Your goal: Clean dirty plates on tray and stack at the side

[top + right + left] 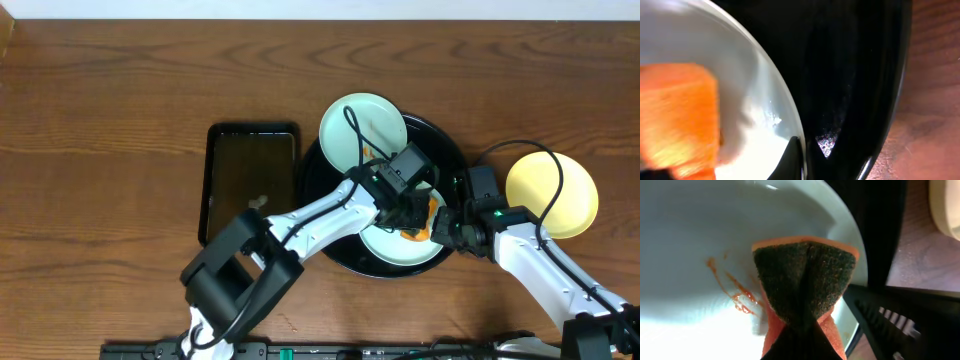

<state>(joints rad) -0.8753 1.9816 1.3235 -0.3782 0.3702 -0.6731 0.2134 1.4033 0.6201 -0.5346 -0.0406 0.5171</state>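
Sponge (805,280) on near mint plate (392,248)

Plate sits on black tray (452,150), orange sauce streaks (735,292) on pale face. Left claw (412,208) clamped on sponge; right claw (447,228) closed on plate's right rim. Far mint plate (362,122) overlaps tray's far rim; yellow plate (552,195) right, on brown wood desk (100,100).

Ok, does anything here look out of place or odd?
The upper mint plate overhangs the tray's rim at top left instead of lying inside. The lower plate shows orange sauce streaks beside the sponge. Nothing looks spilled or broken.
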